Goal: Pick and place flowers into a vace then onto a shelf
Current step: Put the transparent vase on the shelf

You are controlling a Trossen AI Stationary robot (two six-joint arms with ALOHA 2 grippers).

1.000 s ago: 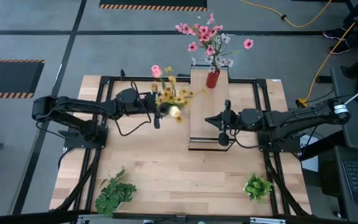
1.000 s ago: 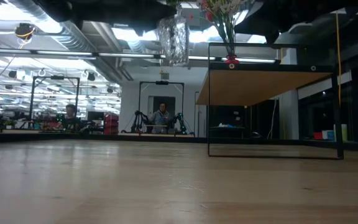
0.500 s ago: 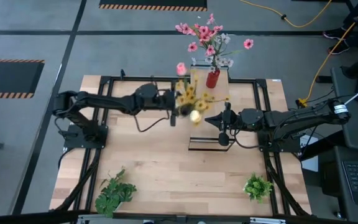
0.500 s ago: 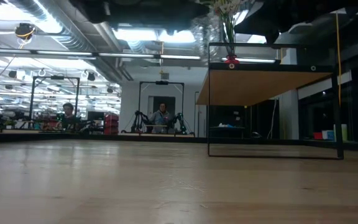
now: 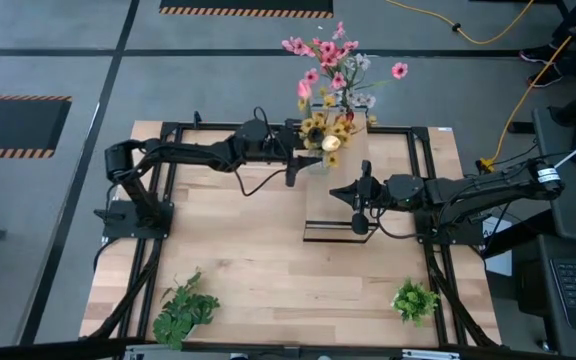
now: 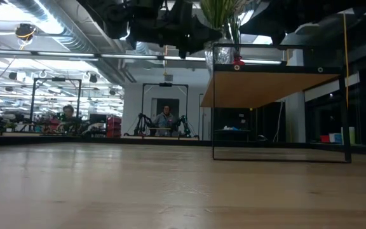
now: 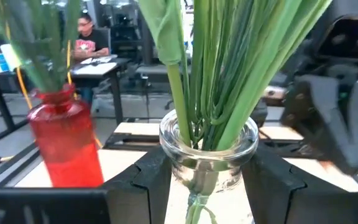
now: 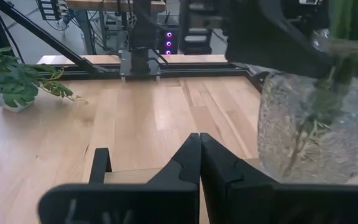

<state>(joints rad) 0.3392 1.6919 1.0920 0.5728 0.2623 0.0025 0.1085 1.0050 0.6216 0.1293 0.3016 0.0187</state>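
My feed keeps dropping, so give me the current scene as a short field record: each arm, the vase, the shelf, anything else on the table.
left gripper: fingers closed on the clear vase, held over the shelf's far end
flowers: green stems in the vase, yellow blooms on top
shelf: red vase with pink flowers stands at its far end
right gripper: fingers shut, empty, at the shelf's right edge
table: two leafy green bunches near the front corners
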